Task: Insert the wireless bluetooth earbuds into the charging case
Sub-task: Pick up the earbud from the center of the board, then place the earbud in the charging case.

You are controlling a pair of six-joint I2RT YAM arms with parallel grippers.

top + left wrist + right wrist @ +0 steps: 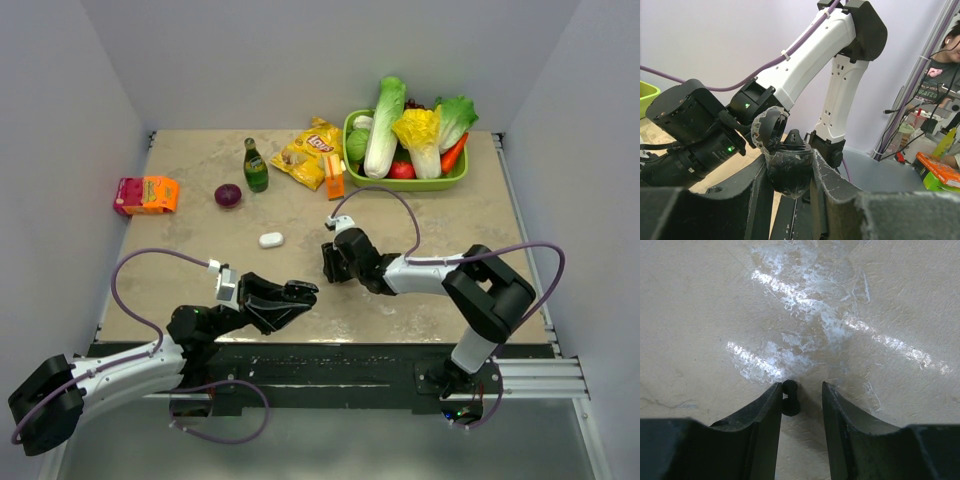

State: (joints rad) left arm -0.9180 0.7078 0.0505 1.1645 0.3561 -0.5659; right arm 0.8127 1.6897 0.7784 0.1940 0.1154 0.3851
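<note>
Your right claw [801, 390] is partly open, low over the pale shiny counter [715, 315]. A tiny black rounded earbud [790, 401] lies between its fingers. It touches one finger, with a gap to the other. It looks very light, hard and smooth, so it may roll or pop out. Squeeze gently across its thin middle.

Your left claw [789, 165] is shut tight on the small black rounded charging case [788, 182]. The lid [768, 129] is flipped up above the fingers. The case looks glossy and slippery, so hold it steady.
</note>
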